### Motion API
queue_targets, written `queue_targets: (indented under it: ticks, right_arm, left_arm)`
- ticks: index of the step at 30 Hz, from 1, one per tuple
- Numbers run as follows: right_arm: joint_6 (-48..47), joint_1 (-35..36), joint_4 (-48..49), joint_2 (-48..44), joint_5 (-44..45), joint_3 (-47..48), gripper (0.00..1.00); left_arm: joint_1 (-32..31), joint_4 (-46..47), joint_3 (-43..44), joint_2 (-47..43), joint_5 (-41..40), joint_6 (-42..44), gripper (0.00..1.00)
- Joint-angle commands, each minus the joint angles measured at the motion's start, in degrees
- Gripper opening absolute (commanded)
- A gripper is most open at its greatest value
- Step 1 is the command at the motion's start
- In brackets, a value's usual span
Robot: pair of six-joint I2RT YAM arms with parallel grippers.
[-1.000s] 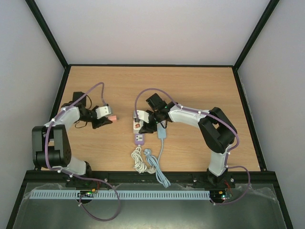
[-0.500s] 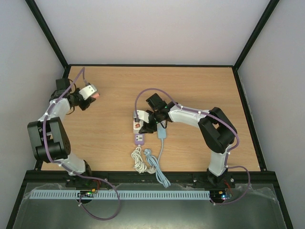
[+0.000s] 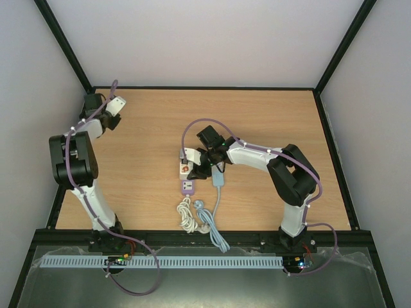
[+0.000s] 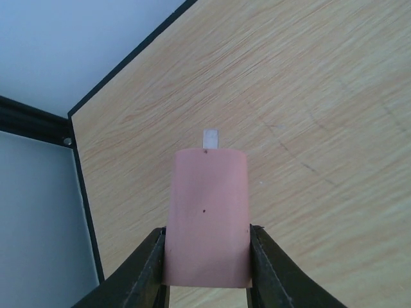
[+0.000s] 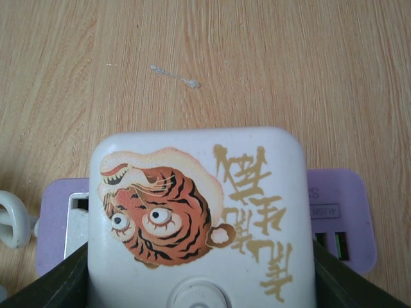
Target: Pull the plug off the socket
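Looking down on a light wood-grain desk (image 3: pixel 276 115), hemmed by plain pale walls (image 3: pixel 205 38) at nine, twelve, three o'clock.

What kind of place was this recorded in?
Probably a lab test cell, not a home: a wooden table boxed in by plain white walls on a black frame, two robot arms bolted at its near edge. The left gripper grips a pink plug, the right gripper a white socket.

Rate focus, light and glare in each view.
Top external: even, soft light, sharp throughout, only faint shadows on the table. Left wrist: pink plug and wood grain crisp, fingers dark with little detail. Right wrist: tiger-printed block at the lower centre, print legible, no glare.
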Motion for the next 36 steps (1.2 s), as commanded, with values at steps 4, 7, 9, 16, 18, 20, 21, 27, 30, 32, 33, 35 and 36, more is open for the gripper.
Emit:
queue_targets:
  ticks: [4,7,9,16,18,20,21,27,30,32,33,35,36]
  right_arm:
    - [0.7,-0.3,-6.4,2.1,3.9,-0.8,0.11]
    - [0.7,-0.3,-6.3,2.2,4.0,-0.9,0.11]
    - [0.6,-0.3,-6.2,2.3,4.2,-0.9,0.11]
    - [0.6,-0.3,-6.2,2.9,4.3,-0.8,0.11]
    - [0.5,-0.3,-6.2,3.0,4.3,-0.9,0.11]
    - [0.4,-0.3,-6.2,3.3,4.3,-0.8,0.11]
    - [0.4,-0.3,-6.2,3.3,4.3,-0.8,0.11]
    - [0.4,-0.3,-6.3,3.7,4.0,-0.4,0.11]
    - [0.5,-0.3,-6.4,3.6,4.0,-0.4,0.11]
    - [0.5,-0.3,-6.3,3.7,4.2,-0.4,0.11]
    - [0.5,-0.2,-6.2,3.8,4.3,-0.4,0.11]
    - [0.5,-0.2,-6.2,4.0,4.4,-0.3,0.11]
    - [0.6,-0.2,-6.2,4.0,4.3,-0.3,0.11]
  left_arm:
    - [-1.9,9.0,4.1,7.9,-11.6,1.3,0.22]
    - [-2.3,10.7,5.1,10.3,-13.7,1.9,0.22]
    - [-2.5,11.5,5.5,11.7,-14.7,2.3,0.23]
    - [-3.2,13.8,5.6,15.3,-18.1,4.5,0.34]
    - [-3.5,13.5,5.3,15.4,-18.0,5.3,0.37]
    - [-3.8,13.0,4.6,15.0,-17.3,5.7,0.4]
    - [-3.8,12.6,4.3,14.8,-16.9,5.8,0.41]
    - [-4.0,9.4,3.5,12.8,-14.6,5.5,0.57]
    - [-4.1,7.7,2.9,11.3,-13.5,5.4,0.64]
    - [-4.1,6.3,2.2,9.7,-11.8,5.5,0.7]
    - [-4.1,5.4,1.8,9.0,-10.9,5.3,0.73]
    - [-4.0,4.1,1.3,7.2,-9.5,4.4,0.78]
    - [-4.1,2.9,1.2,6.4,-8.7,4.1,0.79]
